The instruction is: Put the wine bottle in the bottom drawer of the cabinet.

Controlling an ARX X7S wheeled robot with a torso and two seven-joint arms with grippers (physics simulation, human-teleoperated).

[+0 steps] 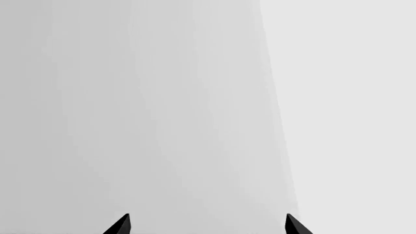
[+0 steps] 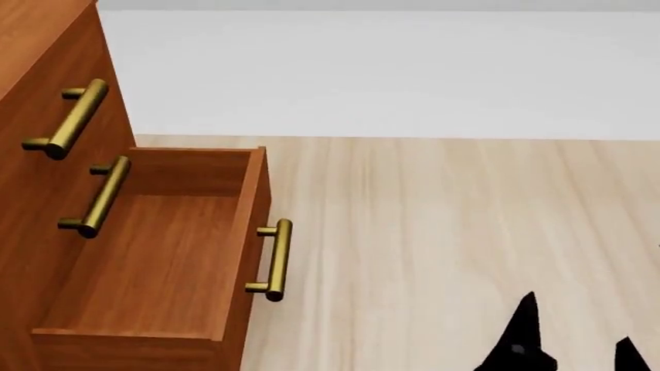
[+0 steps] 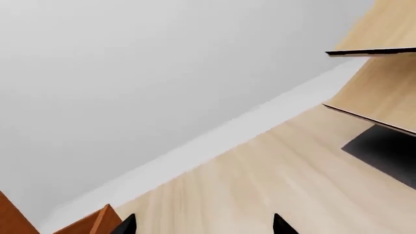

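Three brass handles (image 2: 273, 260) show on the cabinet (image 2: 42, 193); one bottom drawer (image 2: 154, 255) stands out, vacant. Both hands, left (image 1: 208, 225) and right (image 3: 202, 225), gape, holding nothing.

Bright, even, flat lighting, faint shadows (simulator render), sharp focus, no glare or blur

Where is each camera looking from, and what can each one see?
Head view: from the robot's head, looking down at the pulled-out, empty reddish-brown wooden bottom drawer, the pale wood floor and the black right hand.
Left wrist view: near the left hand, facing a plain grey-white surface; only two black fingertips show.
Right wrist view: near the right hand, facing the wall, floor, a pale wood rack and a reddish-brown cabinet corner.
Head and right wrist views share floor and cabinet.
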